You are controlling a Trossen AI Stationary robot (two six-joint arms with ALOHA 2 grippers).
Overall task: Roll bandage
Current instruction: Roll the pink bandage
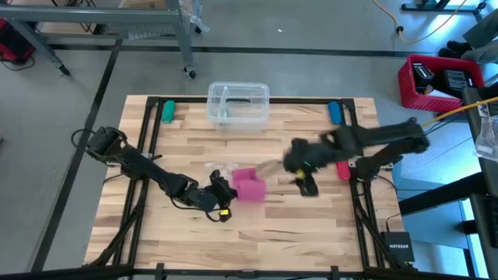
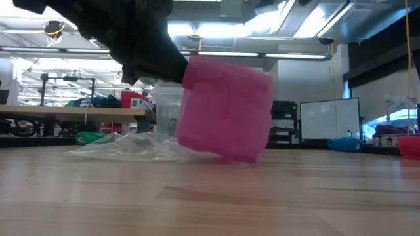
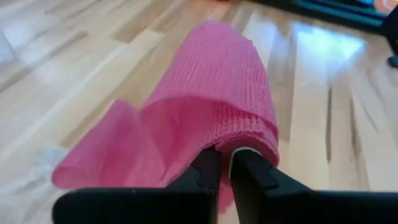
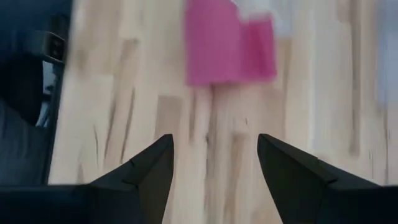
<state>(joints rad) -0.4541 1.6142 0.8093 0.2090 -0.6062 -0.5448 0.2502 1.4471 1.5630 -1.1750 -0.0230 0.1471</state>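
The pink bandage (image 1: 250, 185) is a short, loosely wound roll near the table's middle, with a loose flap (image 3: 106, 149) spreading from it. My left gripper (image 1: 226, 193) is shut on its left end. The low view shows the roll (image 2: 226, 108) tilted under the dark gripper (image 2: 147, 56). My right gripper (image 1: 306, 183) hovers open to the right of the roll, over bare wood, nothing between its fingers (image 4: 214, 168); the bandage (image 4: 227, 43) lies ahead of it. My left gripper pinches the knit edge at the roll's near end (image 3: 239, 138) between its two shut fingers (image 3: 208, 171). The fingers come from the table's left, slanting down, along the roll's length. The roll sits tilted, its lower edge (image 2: 226, 156) at the tabletop; whether it touches, I cannot tell.
A crumpled clear wrapper (image 1: 222, 169) lies just behind the roll. A clear plastic box (image 1: 238, 103) stands at the far edge, with a green piece (image 1: 168, 111) and a blue piece (image 1: 334, 112) at the far corners. A small red object (image 1: 343, 169) lies under the right arm.
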